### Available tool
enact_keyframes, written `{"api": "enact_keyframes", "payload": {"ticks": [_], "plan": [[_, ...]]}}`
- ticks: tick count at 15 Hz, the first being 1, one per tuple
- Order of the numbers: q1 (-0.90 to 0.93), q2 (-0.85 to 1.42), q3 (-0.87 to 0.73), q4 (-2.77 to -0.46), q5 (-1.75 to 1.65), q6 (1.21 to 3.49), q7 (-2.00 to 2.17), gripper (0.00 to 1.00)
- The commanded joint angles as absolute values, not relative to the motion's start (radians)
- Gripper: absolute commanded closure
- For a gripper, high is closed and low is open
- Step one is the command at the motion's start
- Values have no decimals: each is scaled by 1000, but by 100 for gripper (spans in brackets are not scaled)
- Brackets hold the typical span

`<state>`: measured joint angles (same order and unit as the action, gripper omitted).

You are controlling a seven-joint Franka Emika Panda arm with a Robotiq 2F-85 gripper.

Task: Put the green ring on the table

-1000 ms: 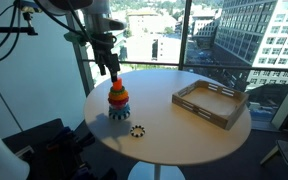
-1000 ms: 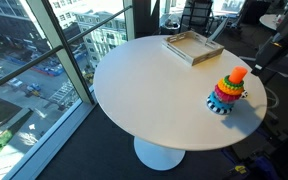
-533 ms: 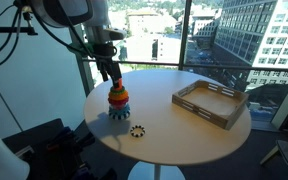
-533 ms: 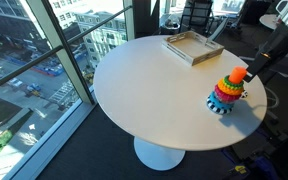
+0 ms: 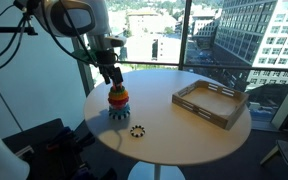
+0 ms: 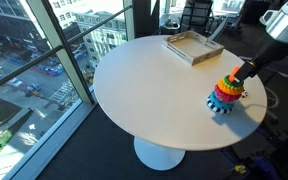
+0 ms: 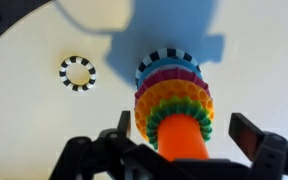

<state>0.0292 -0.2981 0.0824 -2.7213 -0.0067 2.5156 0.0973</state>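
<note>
A stack of coloured rings (image 5: 117,100) stands on the round white table (image 5: 184,145) near its edge; it also shows in the other exterior view (image 6: 225,95). In the wrist view the green ring (image 7: 177,104) is the topmost ring, around the orange peg (image 7: 179,140), above yellow, red and blue rings. My gripper (image 7: 183,127) is open, with one finger on each side of the peg's top and touching nothing. In both exterior views the gripper (image 5: 114,82) (image 6: 242,72) hangs right over the stack.
A loose black-and-white ring (image 5: 138,130) lies on the table in front of the stack, and shows in the wrist view (image 7: 78,72). A rectangular wooden tray (image 5: 210,103) (image 6: 192,46) sits on the far side. Tall windows stand behind the table.
My gripper has come down and shifted slightly, from above the stack to around the peg's top. The rings have not moved.
</note>
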Motion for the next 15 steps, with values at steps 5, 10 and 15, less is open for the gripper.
{"api": "enact_keyframes", "payload": {"ticks": [5, 10, 15], "plan": [[22, -259, 104, -2716, -37, 2581, 158, 0], [25, -252, 97, -2716, -25, 2588, 161, 0], [26, -254, 89, -2715, -11, 2589, 152, 0]]}}
